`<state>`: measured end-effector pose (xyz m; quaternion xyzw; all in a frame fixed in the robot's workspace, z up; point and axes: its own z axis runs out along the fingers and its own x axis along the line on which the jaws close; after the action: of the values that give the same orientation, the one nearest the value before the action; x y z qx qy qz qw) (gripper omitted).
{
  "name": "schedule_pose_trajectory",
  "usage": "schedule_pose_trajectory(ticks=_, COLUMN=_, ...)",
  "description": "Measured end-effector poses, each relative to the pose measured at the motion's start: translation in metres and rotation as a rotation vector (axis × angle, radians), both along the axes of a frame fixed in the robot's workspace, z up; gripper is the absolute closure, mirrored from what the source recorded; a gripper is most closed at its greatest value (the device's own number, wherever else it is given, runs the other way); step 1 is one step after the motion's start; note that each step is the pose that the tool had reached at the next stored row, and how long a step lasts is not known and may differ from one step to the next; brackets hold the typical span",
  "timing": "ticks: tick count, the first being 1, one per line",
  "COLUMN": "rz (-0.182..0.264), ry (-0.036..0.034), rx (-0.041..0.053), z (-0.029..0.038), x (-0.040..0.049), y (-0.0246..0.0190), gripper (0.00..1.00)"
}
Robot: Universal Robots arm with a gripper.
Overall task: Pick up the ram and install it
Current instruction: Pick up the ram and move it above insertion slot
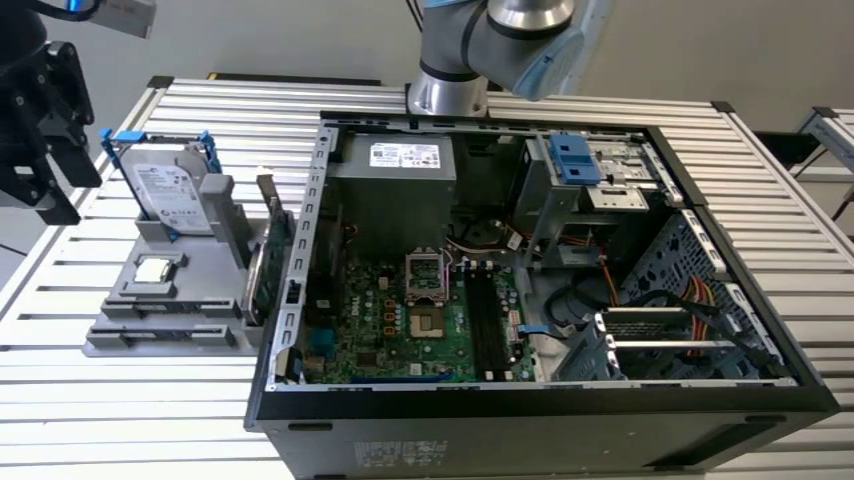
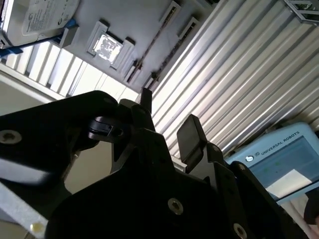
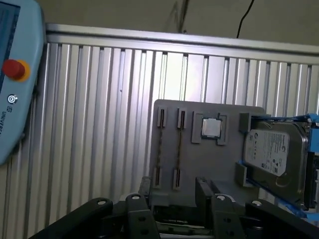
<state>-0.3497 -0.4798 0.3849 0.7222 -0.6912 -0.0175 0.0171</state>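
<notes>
In the exterior view, the open computer case [image 1: 534, 400] was seen lying on the slatted worktop [image 1: 801, 200]. The grey parts holder [image 1: 174, 335] was set just beside it, on the exterior view's left. The long black memory slots [image 1: 487, 325] on the mainboard appeared unoccupied, so the installation was judged not yet done. The arm's dark wrist assembly [image 1: 40, 130] was seen high at the exterior view's left edge, apart from the holder.

In the first wrist view, the ram [image 3: 179, 149] was seen standing on edge in a slot of the holder. It was placed between a second thin board [image 3: 161, 149] and the square processor chip [image 3: 211, 128]. Which of the two thin boards was the ram could be judged from position alone. The hard drive [image 3: 271, 154] was held at the holder's other end. The gripper [image 3: 172, 189] was shown with its jaws spread and nothing between them, well apart from the ram.

In the second wrist view, the jaws were likewise shown parted and empty, with the ram seated in the holder beyond them. The pick-up was judged not yet begun, so both the grasp and the seating in the case were left to do.
</notes>
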Motion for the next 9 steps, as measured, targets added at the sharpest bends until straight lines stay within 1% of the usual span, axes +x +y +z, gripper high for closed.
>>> schedule_pose_trajectory(ticks=3, rz=-0.026, ry=-0.0013, rx=-0.0001, z=-0.0030, x=0.0001, y=0.0001, gripper=0.00)
schedule_pose_trajectory(ticks=5, rz=-0.030, ry=-0.0052, rx=0.0001, z=-0.0051, x=0.0001, y=0.0002, gripper=0.00)
schedule_pose_trajectory(ticks=9, rz=-0.032, ry=-0.0217, rx=0.0002, z=-0.0086, x=-0.0002, y=0.0010, gripper=0.00)
